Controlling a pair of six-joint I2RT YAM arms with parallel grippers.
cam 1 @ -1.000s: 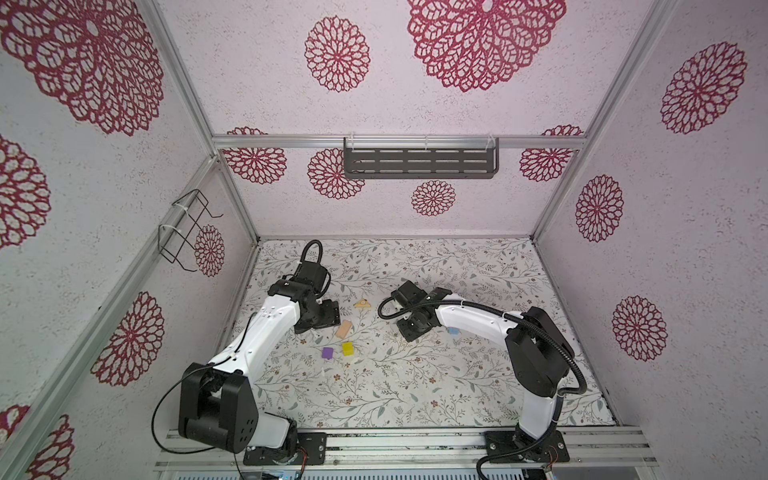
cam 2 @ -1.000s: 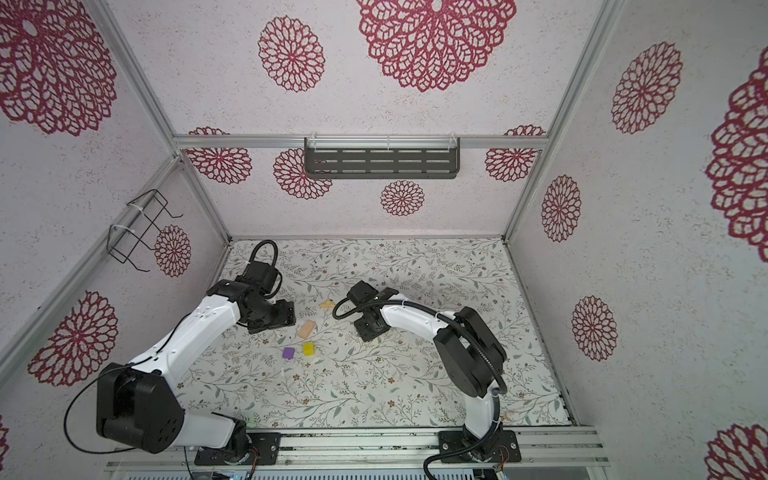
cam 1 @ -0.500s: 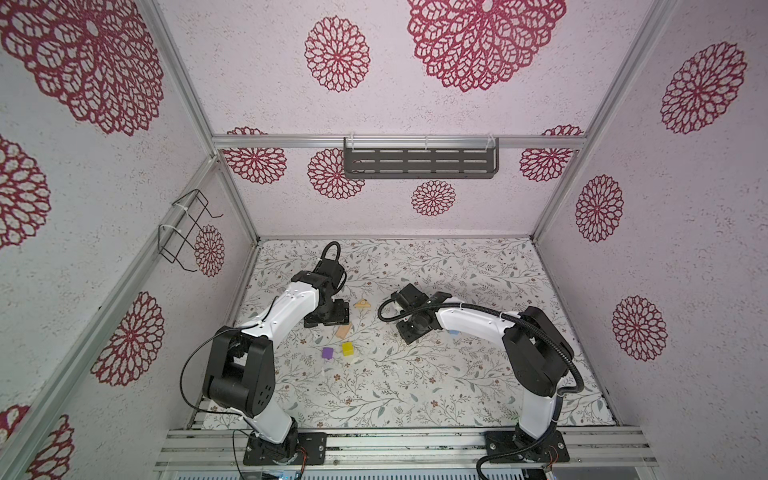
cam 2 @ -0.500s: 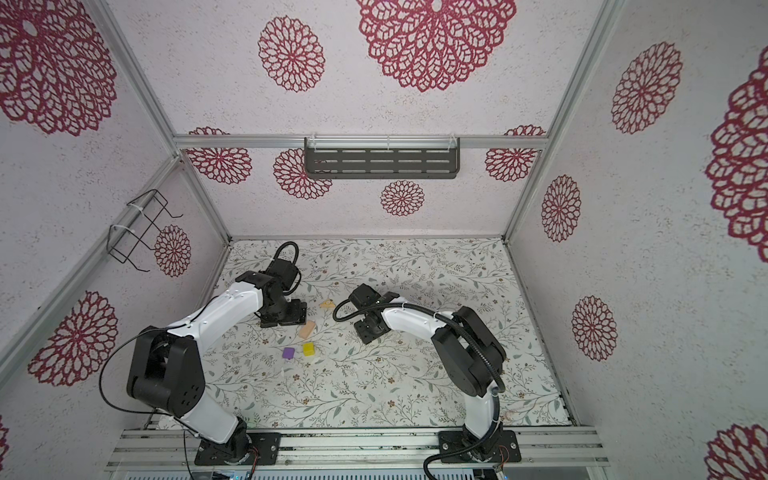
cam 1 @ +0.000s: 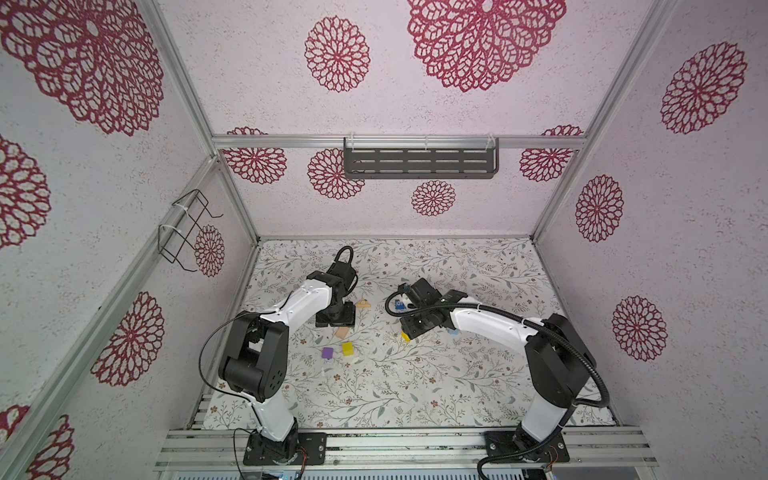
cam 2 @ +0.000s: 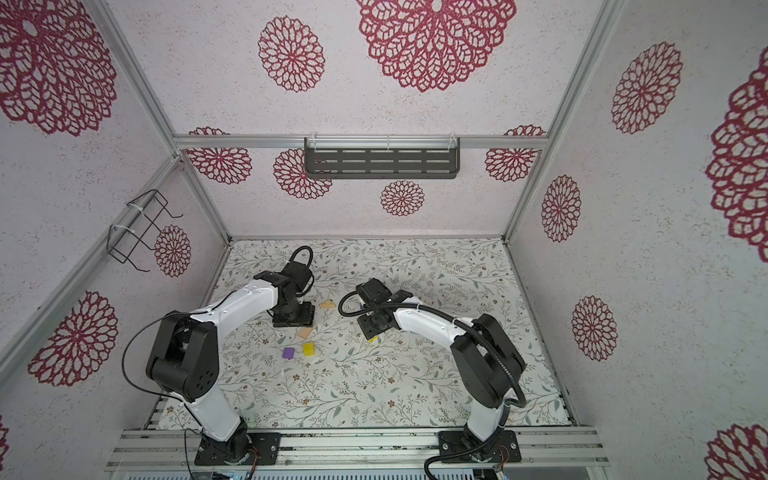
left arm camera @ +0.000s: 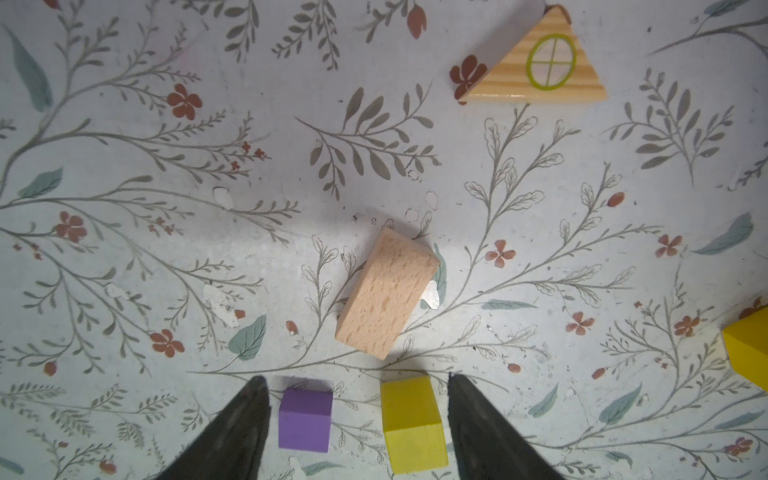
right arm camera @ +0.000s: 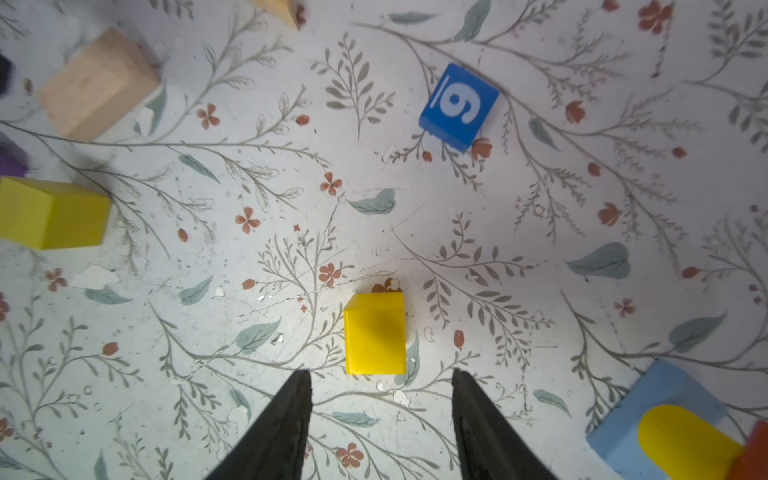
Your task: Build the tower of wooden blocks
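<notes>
Wood, painted or bare, lies scattered across the floral mat (left arm camera: 124,208) near the centre of both top views. A stack already stands, so I judge the wood block tower begun.

Its likeliest base is a light blue block (right arm camera: 648,407) with a rounded yellow piece (right arm camera: 685,440) on top and an orange edge (right arm camera: 754,453) beyond.

The left gripper (left arm camera: 355,382) hangs with jaws spread and empty. A matte purple cube (left arm camera: 305,419) and a yellow cube (left arm camera: 411,419) show between its fingers, probably the next pick.

Nearby lie a raw, speckled tan block (left arm camera: 386,293) and a grained triangle (left arm camera: 536,70) printed with a window.

The right gripper (right arm camera: 382,374), also spread and empty, points at a glossy yellow block (right arm camera: 374,332). The blue cube marked "6" (right arm camera: 459,106) lies well beyond.
</notes>
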